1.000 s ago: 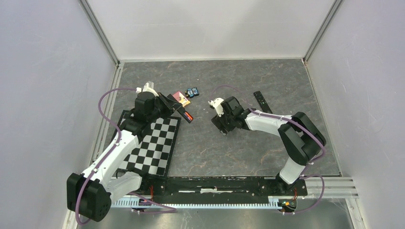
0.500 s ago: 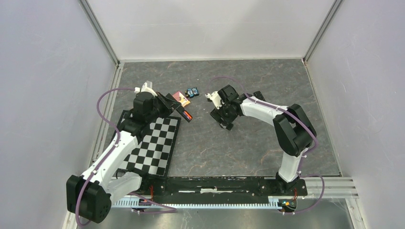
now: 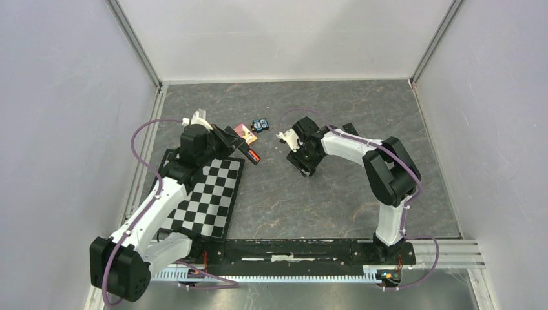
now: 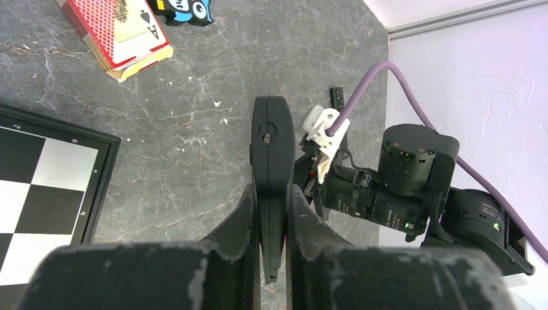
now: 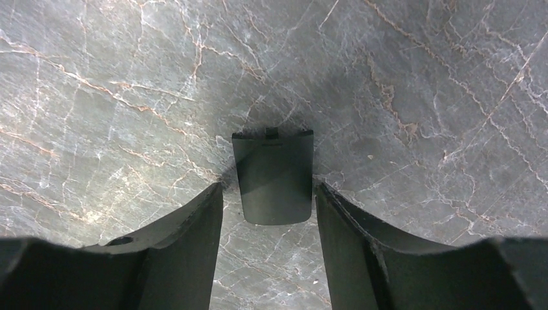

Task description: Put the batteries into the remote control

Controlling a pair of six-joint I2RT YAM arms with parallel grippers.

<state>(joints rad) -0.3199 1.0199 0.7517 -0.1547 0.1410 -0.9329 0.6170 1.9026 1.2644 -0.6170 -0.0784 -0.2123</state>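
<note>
From above, your left pincer (image 3: 242, 150) is pressed together on the black remote (image 3: 249, 154), holding it over the bench (image 3: 291, 200) beside the chessboard (image 3: 207, 194); an orange-red fleck (image 3: 254, 157) at its far end may be a battery, but you cannot tell whether any cell is seated. In the left wrist view the remote stands edge-on between the fingers (image 4: 236, 258), its compartment hidden. In the right wrist view your right pincer (image 5: 268, 194) is spread around the loose battery cover (image 5: 273, 165), which lies flat on the bench unpinched; I judge the cover is off and refitting it is left to do.
</note>
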